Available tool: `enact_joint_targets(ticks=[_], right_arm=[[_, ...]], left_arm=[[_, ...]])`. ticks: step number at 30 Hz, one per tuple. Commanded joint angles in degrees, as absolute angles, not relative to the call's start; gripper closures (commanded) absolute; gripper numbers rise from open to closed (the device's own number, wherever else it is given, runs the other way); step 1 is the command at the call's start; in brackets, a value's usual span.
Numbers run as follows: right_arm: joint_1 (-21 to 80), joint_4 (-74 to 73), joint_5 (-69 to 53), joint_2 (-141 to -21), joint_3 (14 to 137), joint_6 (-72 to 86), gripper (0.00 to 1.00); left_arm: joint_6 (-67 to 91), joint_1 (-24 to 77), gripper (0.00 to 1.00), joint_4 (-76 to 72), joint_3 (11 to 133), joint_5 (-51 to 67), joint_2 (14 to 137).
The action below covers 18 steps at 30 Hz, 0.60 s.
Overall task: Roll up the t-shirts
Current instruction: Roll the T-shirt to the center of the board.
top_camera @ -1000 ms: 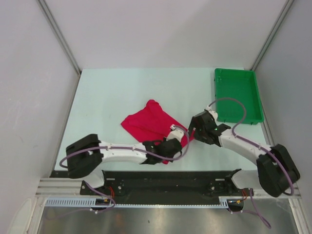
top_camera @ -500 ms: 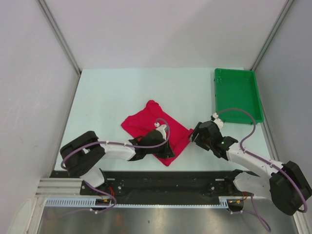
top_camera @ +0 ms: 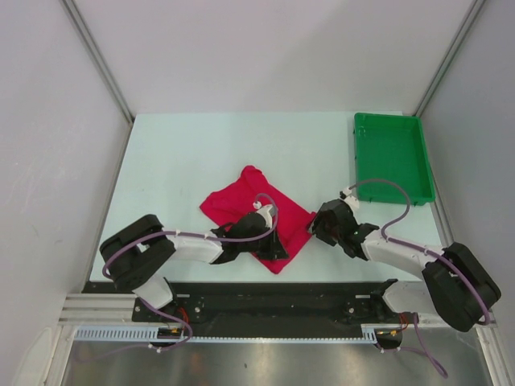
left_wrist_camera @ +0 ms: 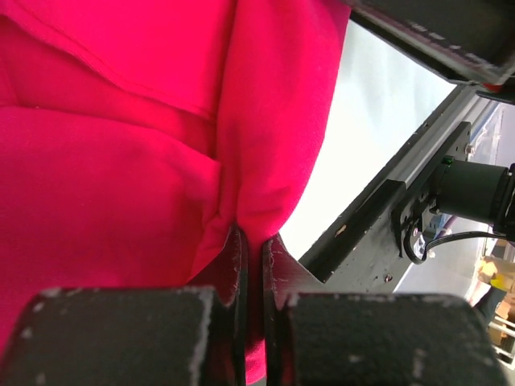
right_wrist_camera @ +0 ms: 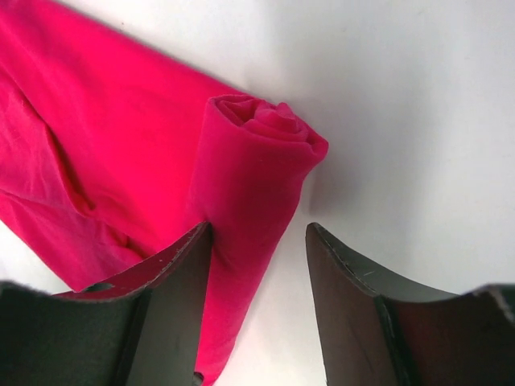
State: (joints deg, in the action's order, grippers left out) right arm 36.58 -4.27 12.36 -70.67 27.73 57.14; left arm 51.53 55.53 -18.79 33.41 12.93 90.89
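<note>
We see the left tool (left_wrist_camera: 251,241) pressed almost together, its fingers (left_wrist_camera: 236,261) pinching a fold of the crimson t-shirt (top_camera: 241,205) at the cloth's near edge. The right tool (right_wrist_camera: 259,233) is spread, straddling a rolled-up edge of the same shirt. One of its fingers touches the side of the roll (right_wrist_camera: 257,153); the other stands clear of it over the bare, pale worktop (top_camera: 185,153). The roll is a tight tube with its spiral end showing just ahead of the right tool. The rest of the shirt lies flat and creased beyond and to the left of the two tools. A green tray (top_camera: 392,157) sits well beyond the right tool, apart from the shirt.
</note>
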Motion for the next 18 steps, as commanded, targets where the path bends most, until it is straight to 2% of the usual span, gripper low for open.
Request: enact_joint_targets(ticks=[1,2,4,5,10,13,18], right_arm=[[36.6,-2.3,12.8,-73.6,30.0,56.2,0.47],[36.7,-3.8,12.9,-74.2,30.8,55.9,0.48],[36.5,-5.2,12.7,-76.5,32.2,54.8,0.48],[36.6,-6.7,12.4,-77.2,33.6,54.4,0.47],[36.5,-9.2,11.0,-82.8,36.3,52.7,0.46],[36.4,-10.3,10.4,-84.4,37.2,52.2,0.46],[36.1,-11.4,9.9,-86.0,38.4,51.2,0.44]], left_arm=[[49.7,55.6,0.92,-14.7,32.8,14.5,90.1],[49.0,55.6,0.77,-12.9,33.0,13.8,89.4],[46.6,55.7,0.59,-10.7,34.1,11.7,87.1],[45.7,55.7,0.55,-8.5,34.4,10.9,86.3],[38.8,56.5,0.44,0.2,39.4,4.7,81.5],[34.5,59.1,0.38,9.3,44.3,-4.5,79.6],[28.3,67.3,0.36,18.0,52.6,-21.3,82.3]])
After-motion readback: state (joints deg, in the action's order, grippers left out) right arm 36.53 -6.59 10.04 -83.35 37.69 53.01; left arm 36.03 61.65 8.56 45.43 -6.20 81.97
